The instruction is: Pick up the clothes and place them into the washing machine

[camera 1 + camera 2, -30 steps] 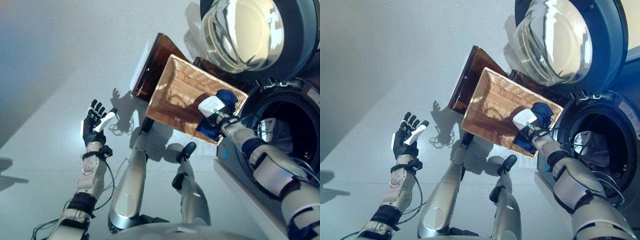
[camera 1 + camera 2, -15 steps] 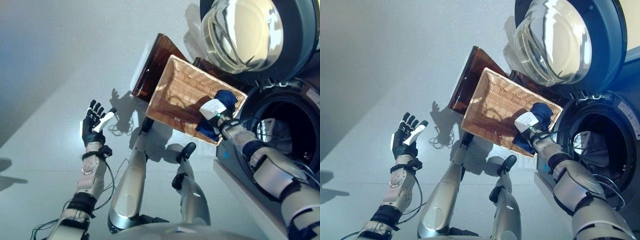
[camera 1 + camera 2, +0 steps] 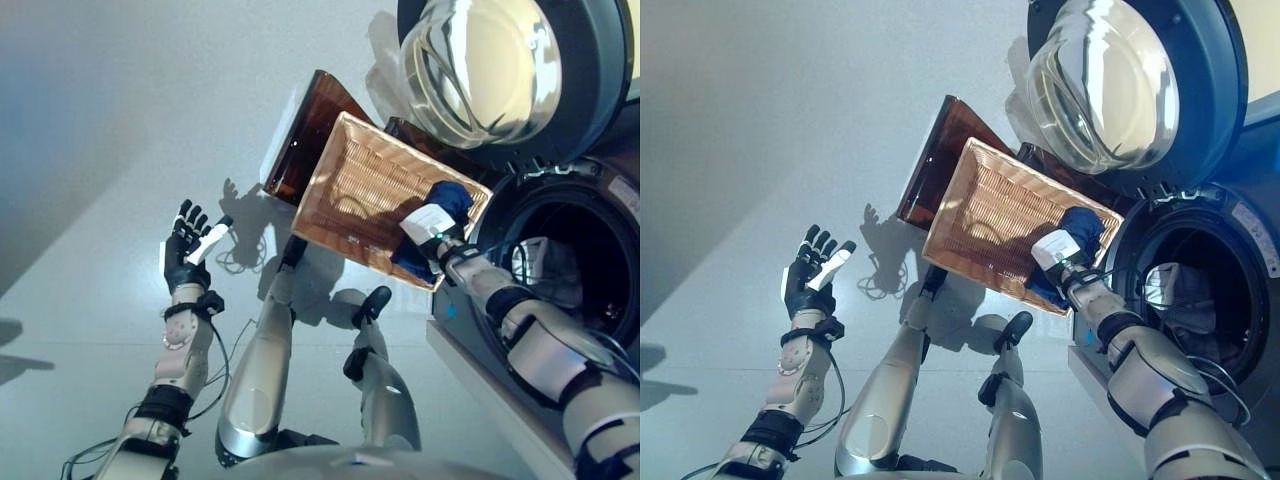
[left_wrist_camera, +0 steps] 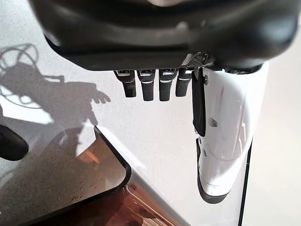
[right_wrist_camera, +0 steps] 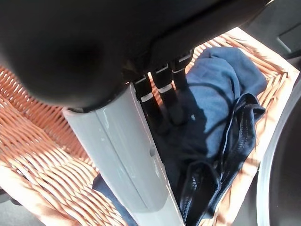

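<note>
A: Wicker, orange-brown: what is sitting in that basket [image 3: 990, 215]?

B: I am seeing a heap of dark blue clothes [image 5: 221, 113] lying in the corner of the basket nearest the washing machine [image 3: 1200, 300]. The rest of the woven floor is showing bare.

A: And the drum?

B: The round door [image 3: 1110, 85] is standing swung open above the opening, and I am making out a pale garment [image 3: 1167, 283] lying inside the drum.

A: Where are your hands?

B: My right hand [image 3: 430, 225] is reaching into the basket, its straight fingers [image 5: 174, 101] pressing down onto the blue cloth. They are lying together, not curled round it. My left hand [image 3: 190, 250] is hanging well apart over the pale floor [image 3: 100, 200], fingers spread and relaxed, holding nothing.

A: Any room to move?

B: The basket's near corner is lying just beside the machine's front, close to the drum opening. A brown translucent lid [image 3: 305, 135] is leaning at the basket's far side. Open floor is stretching out to my left.
</note>
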